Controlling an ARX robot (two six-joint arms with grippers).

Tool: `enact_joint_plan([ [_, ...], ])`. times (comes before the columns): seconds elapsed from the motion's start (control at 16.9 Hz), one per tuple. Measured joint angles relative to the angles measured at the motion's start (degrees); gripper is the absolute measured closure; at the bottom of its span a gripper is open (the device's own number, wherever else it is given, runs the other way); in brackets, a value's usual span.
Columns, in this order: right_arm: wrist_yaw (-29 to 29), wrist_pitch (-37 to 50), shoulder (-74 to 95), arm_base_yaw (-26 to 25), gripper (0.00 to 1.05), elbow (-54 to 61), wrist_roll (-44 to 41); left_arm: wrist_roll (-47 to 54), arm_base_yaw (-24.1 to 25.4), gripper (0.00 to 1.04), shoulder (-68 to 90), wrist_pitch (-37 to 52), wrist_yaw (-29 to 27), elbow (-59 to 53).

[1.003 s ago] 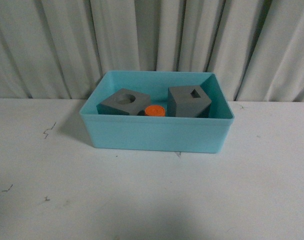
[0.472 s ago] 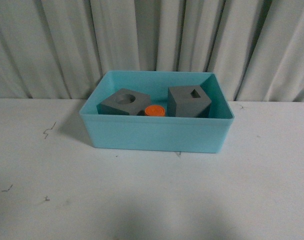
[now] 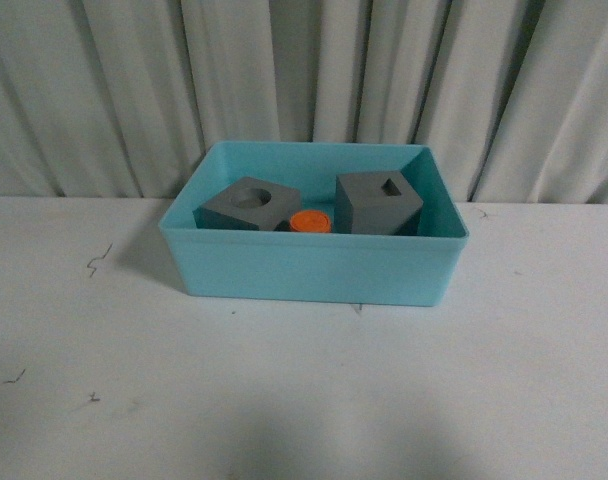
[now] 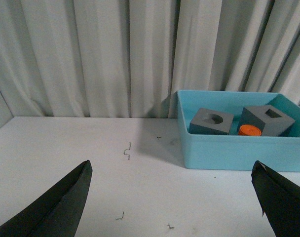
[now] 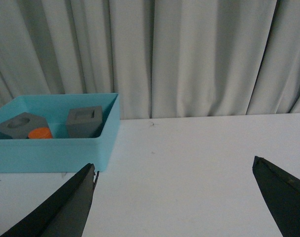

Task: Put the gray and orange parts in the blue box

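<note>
Nothing has moved since the earlier front frames: box and parts sit exactly as before, no arm in front view.

Left gripper: spread wide, empty, dark fingers at both lower corners of its wrist view, above bare white tabletop, well short of the box.

Box: light turquoise, on the tabletop near the curtain, upright.

Contents, left to right in front view:
- gray cube with round recess, tilted, at the left end of the box
- orange cylinder, between the two cubes, just beside the left one; digits not readable
- gray cube with rectangular recess, tilted, right of centre

All three parts are inside the box; both wrist views confirm this (round-recess cube, cylinder, rectangular-recess cube).

Right gripper: spread wide, empty, fingers at the lower corners of its view, over the tabletop to the right of the box, apart from it.

Few small dark scuff marks on the tabletop left of the box.
</note>
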State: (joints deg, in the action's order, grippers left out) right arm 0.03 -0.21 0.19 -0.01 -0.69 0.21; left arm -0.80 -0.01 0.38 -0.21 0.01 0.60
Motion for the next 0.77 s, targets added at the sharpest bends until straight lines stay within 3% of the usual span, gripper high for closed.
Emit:
enact_joint_plan([
  [0.77,0.0,0.0,0.0,0.0,0.06,0.0,0.0,0.0,0.0,0.07,0.0,0.0,-0.02,0.0],
])
